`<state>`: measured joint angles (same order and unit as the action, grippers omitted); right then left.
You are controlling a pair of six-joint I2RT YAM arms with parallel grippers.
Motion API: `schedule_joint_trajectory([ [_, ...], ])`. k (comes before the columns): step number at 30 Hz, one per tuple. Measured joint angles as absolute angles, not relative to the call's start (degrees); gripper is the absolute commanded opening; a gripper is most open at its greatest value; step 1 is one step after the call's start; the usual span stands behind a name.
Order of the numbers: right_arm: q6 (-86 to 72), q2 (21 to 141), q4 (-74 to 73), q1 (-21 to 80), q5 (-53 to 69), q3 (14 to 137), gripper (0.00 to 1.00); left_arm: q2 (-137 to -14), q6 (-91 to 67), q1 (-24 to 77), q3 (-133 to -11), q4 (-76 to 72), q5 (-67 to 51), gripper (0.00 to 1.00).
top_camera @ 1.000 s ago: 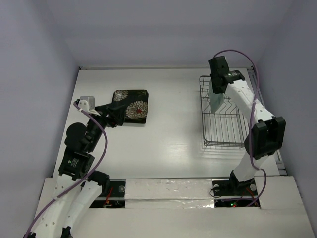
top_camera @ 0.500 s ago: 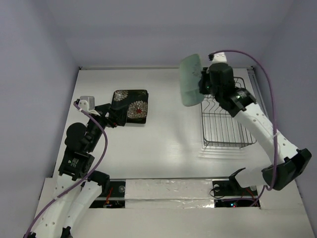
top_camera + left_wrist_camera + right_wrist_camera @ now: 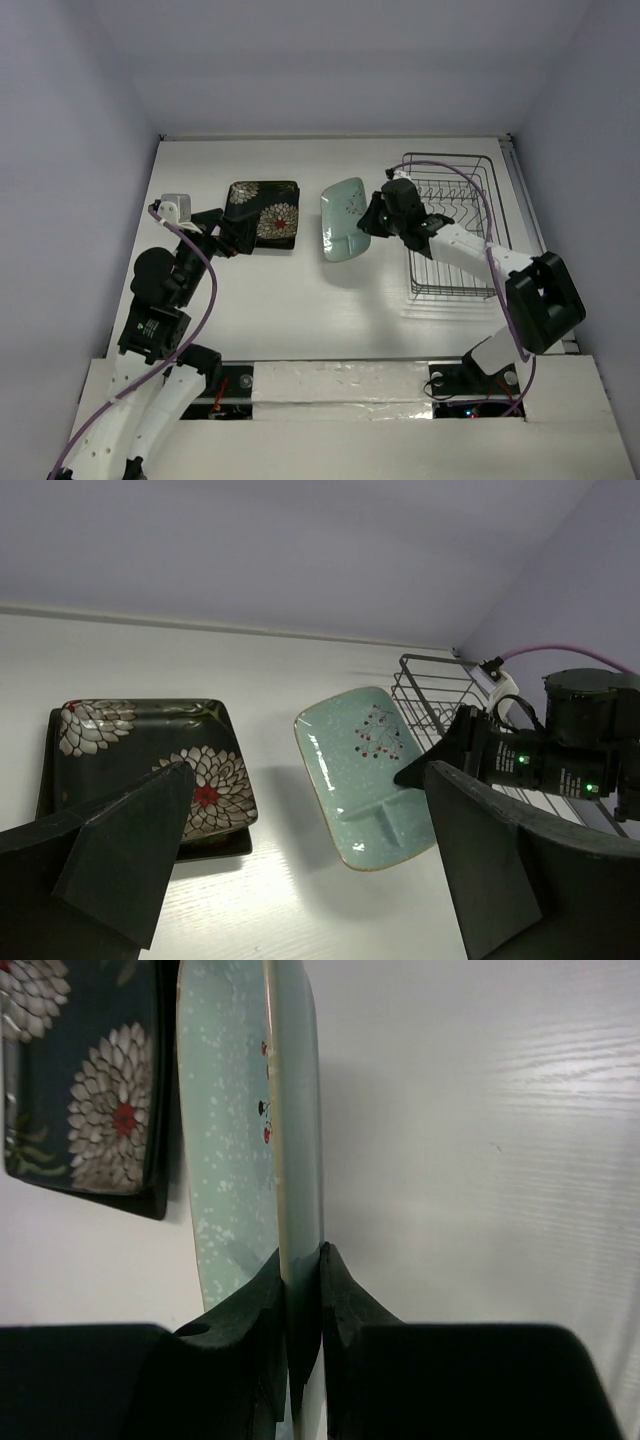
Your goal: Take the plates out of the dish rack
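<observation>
Between the dish rack (image 3: 450,272) and the stacked dark plates (image 3: 268,212), the right end effector (image 3: 300,1260) clenches the mint-green plate (image 3: 343,220) by its rim, tilted over the counter (image 3: 330,305); laying it flat and letting go seems next. Beside the dark plates, the left end effector (image 3: 305,815) gapes, holding nothing. How many dark plates are stacked is unclear.

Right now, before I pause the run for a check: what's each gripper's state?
Left gripper: open, holding nothing.
Right gripper: shut on the rim of the mint-green plate.
</observation>
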<state>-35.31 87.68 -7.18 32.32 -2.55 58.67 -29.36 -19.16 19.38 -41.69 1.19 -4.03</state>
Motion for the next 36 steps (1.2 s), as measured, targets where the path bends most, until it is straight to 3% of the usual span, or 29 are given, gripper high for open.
schedule_joint_trajectory([
  [12, -40.29, 94.89, 4.38, 32.21, 1.52, 52.95, 0.01, -29.32, -19.16, 19.38, -41.69, 1.19, -4.03, 0.99],
  [14, -40.38, 95.31, 4.21, 32.21, 1.48, 51.81, 0.07, -29.32, -19.16, 19.38, -41.69, 1.19, -4.05, 0.99],
  [21, -40.29, 95.39, 4.56, 32.21, 0.38, 51.62, 0.63, -29.34, -19.16, 19.38, -41.69, 1.19, -4.05, 0.99],
  [24, -39.09, 95.39, 3.84, 32.21, -0.30, 51.83, 0.75, -29.34, -19.16, 19.38, -41.69, 1.19, -4.05, 0.99],
  [28, -37.67, 95.83, 2.94, 32.21, -1.21, 52.10, 0.80, -29.34, -19.16, 19.38, -41.69, 1.19, -4.08, 0.99],
  [33, -36.25, 97.23, 1.41, 32.21, -1.63, 52.82, 1.00, -29.36, -19.16, 19.38, -41.69, 1.19, -4.23, 0.99],
  [36, -35.27, 97.14, 0.10, 32.21, -2.68, 54.19, 1.00, -29.41, -19.16, 19.38, -41.69, 1.19, -4.27, 0.99],
])
